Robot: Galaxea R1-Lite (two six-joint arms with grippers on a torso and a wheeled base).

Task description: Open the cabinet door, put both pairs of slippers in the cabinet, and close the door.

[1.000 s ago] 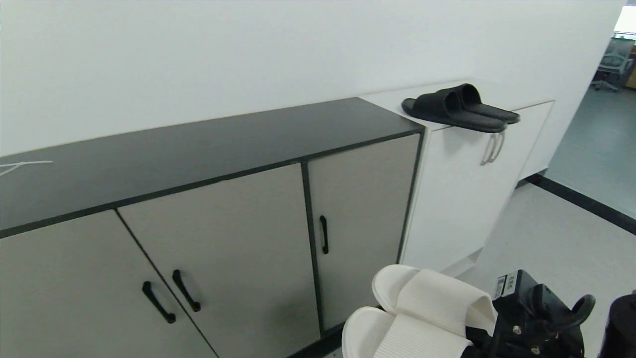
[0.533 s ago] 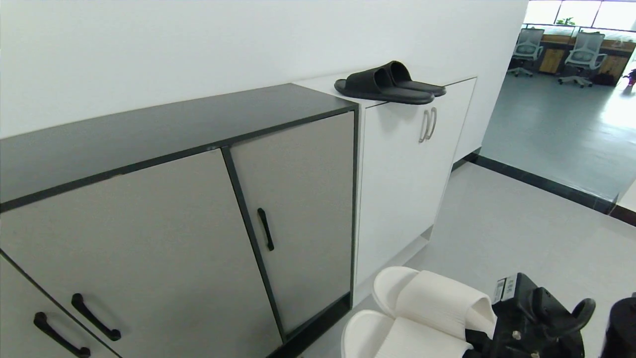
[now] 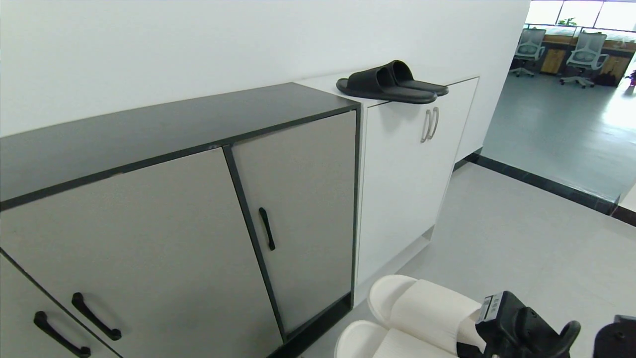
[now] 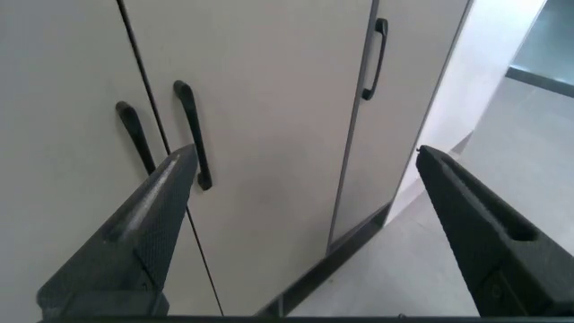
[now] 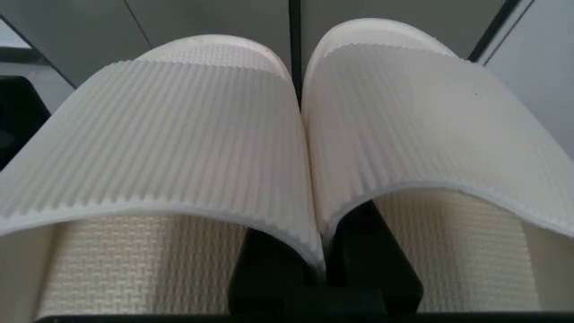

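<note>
Up close, the right gripper pinches two ribbed white slippers together, low before the closed grey cabinet. The left gripper has its fingers spread. Smooth black slippers lie atop the white cabinet.

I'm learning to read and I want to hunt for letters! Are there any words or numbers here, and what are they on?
white sticker on the black housing behind the right gripper: dark print, too small to read.
white slippers, black slippers, grey cabinet doors, white cabinet: no words or numbers on them.
</note>
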